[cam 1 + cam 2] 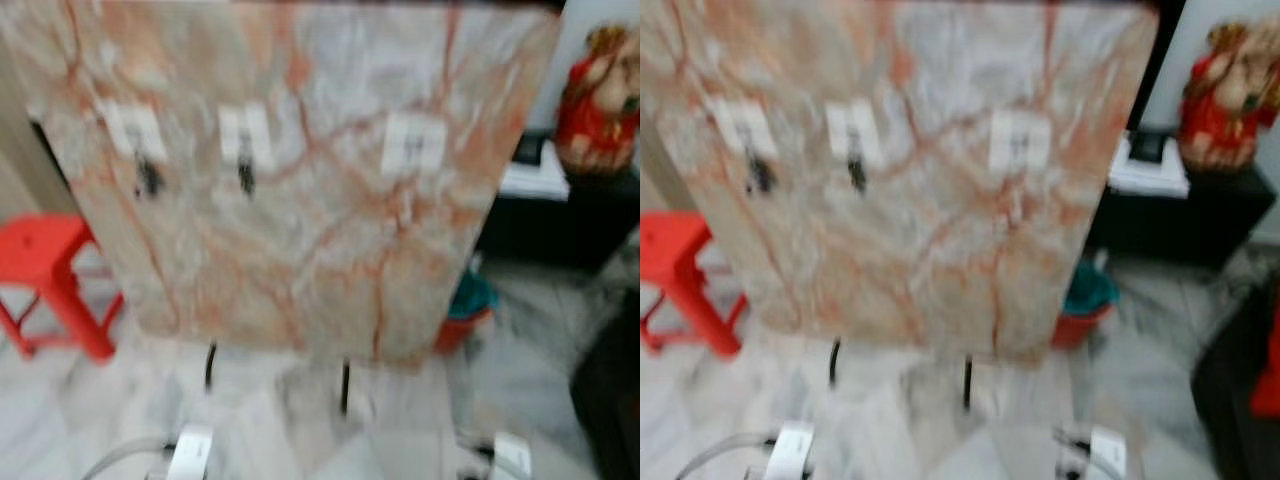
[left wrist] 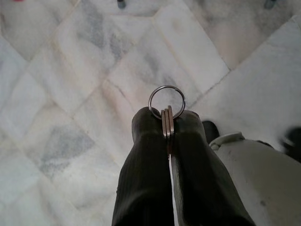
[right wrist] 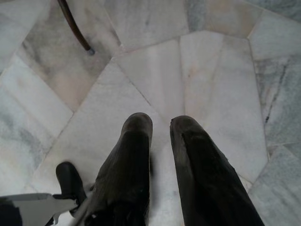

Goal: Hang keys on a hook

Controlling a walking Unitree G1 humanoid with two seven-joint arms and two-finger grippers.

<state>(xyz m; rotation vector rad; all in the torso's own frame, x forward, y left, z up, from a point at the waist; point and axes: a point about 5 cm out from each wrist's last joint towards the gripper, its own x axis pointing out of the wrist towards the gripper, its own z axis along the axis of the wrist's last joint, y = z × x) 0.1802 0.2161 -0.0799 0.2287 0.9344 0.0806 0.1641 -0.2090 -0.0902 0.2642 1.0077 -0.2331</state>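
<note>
A pink-veined marble board (image 1: pixel 300 250) stands upright in front of me, blurred. It carries three white hook plates: left (image 1: pixel 133 130), middle (image 1: pixel 245 135) and right (image 1: pixel 413 143). Dark shapes hang below the left (image 1: pixel 148 178) and middle (image 1: pixel 246 178) plates; the blur hides what they are. My left gripper (image 2: pixel 167 117) is low over the marble floor, shut on a bunch of keys, whose silver ring (image 2: pixel 167 101) sticks out past the fingertips. My right gripper (image 3: pixel 161 123) also hangs over the floor, open by a narrow gap with nothing in it.
The board rests on thin black legs (image 1: pixel 345 385). A red stool (image 1: pixel 50 270) stands to its left. A red and teal bucket (image 1: pixel 465 310) sits at its right foot. A black cabinet (image 1: pixel 560 220) with a red figure (image 1: pixel 598 100) is at the back right.
</note>
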